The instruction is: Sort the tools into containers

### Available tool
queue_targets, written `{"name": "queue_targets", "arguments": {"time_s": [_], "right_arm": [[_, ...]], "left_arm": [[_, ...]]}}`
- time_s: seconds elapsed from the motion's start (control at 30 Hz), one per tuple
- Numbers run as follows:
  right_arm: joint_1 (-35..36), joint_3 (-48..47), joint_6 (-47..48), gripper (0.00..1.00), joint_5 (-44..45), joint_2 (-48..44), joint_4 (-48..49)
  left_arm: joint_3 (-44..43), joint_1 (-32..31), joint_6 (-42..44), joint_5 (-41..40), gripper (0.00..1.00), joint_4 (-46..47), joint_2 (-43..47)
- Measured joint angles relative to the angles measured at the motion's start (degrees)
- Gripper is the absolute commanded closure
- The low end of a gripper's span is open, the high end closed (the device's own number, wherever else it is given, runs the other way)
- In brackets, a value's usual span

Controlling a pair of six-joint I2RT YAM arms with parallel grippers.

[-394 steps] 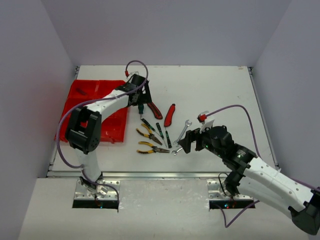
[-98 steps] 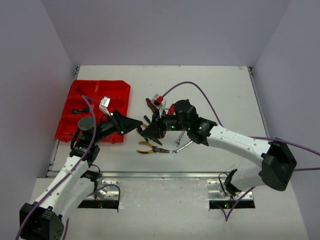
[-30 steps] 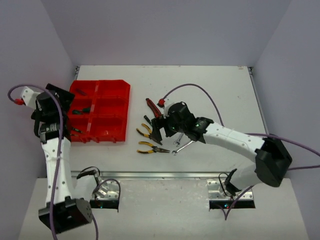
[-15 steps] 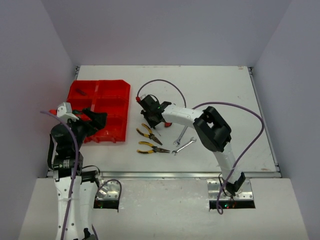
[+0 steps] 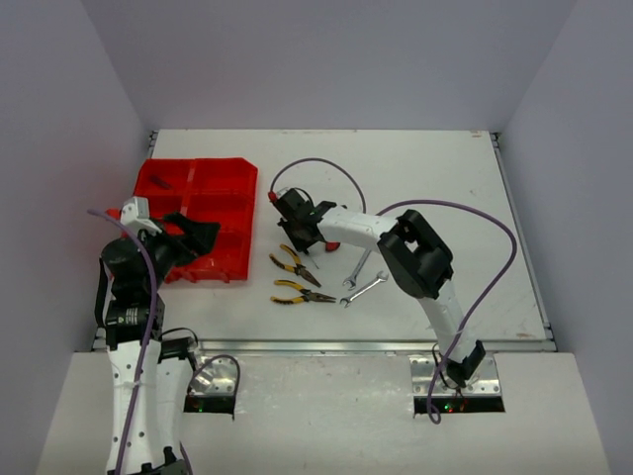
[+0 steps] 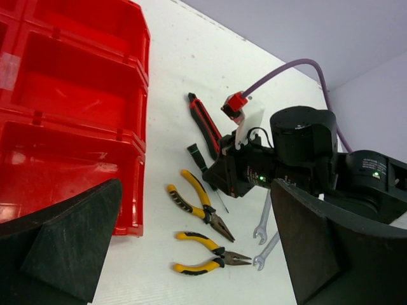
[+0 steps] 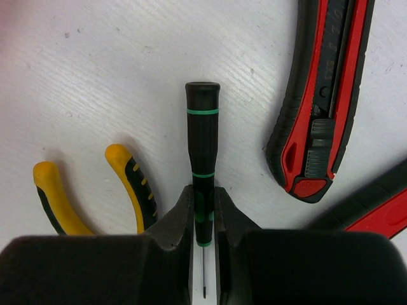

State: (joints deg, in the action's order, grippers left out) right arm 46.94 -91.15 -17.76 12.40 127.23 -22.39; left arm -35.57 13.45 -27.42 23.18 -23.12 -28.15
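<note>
I had the right gripper pinched on the green-banded screwdriver, which lay flat on the table with yellow-handled pliers at its 8 o'clock and a red knife at 2 o'clock, while the left gripper gaped wide above the red tray's 6 o'clock side.

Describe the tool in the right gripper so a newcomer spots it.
Right of the red tray lies a tool cluster. The right gripper pinches a slim black screwdriver between yellow-handled pliers and a red utility knife; only it has green rings.
</note>
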Motion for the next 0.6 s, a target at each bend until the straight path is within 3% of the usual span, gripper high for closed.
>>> {"name": "queue_targets", "arguments": {"time_s": [0.17, 0.4, 0.6], "right_arm": [[0.00, 5.80, -0.23, 0.94, -0.18, -4.99, 0.66], [-0.04, 14.09, -0.53, 0.94, -5.27, -25.12, 2.98], [-0.26, 20.66, -3.38, 0.93, -18.55, -36.48, 11.54]], "left_arm": [[1.28, 0.00, -1.51, 6.08, 0.00, 2.98, -2.48], [10.27, -0.41, -11.57, 17.65, 0.00, 15.90, -6.14], [17.24, -8.96, -22.87, 20.96, 0.00, 30.36, -8.69]]}}
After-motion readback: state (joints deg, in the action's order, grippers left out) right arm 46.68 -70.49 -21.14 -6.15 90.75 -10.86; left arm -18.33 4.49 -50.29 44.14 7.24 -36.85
